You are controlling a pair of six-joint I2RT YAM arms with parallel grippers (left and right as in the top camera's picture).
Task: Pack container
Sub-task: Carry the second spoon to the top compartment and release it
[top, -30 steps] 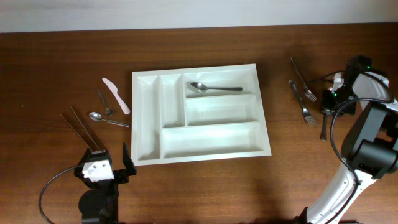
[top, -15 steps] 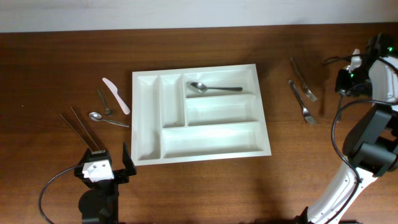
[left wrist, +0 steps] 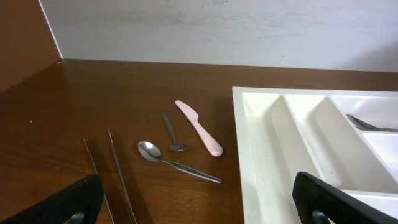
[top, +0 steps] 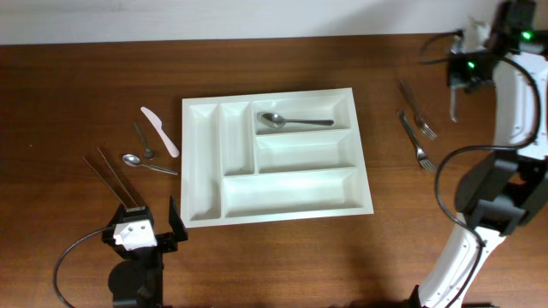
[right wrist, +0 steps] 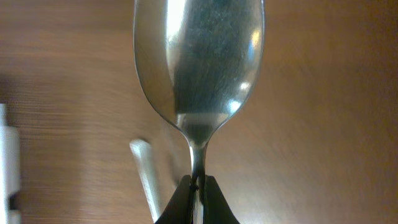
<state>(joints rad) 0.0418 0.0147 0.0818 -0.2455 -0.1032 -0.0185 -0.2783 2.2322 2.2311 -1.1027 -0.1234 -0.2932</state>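
The container, a white cutlery tray (top: 204, 162), lies mid-table with one spoon (top: 295, 121) in its far long compartment; its far left corner shows in the left wrist view (left wrist: 267, 143). My right gripper (top: 461, 73) is raised at the far right, shut on the handle of a metal spoon (top: 451, 104). In the right wrist view the spoon's bowl (right wrist: 199, 62) fills the frame above the shut fingers (right wrist: 198, 190). My left gripper (top: 145, 233) is open and empty at the near left, just outside the tray's corner; its fingers (left wrist: 199, 208) frame the left wrist view.
Left of the tray lie a pink knife (top: 160, 131), a small spoon (top: 143, 141), a larger spoon (top: 147, 163) and two chopsticks (top: 114, 178). Two forks (top: 417, 98) (top: 416, 141) lie right of the tray, near the right arm.
My right gripper has risen from the table at the right and moved toward the far edge, carrying the spoon that lay beside the forks. The left arm has not moved.
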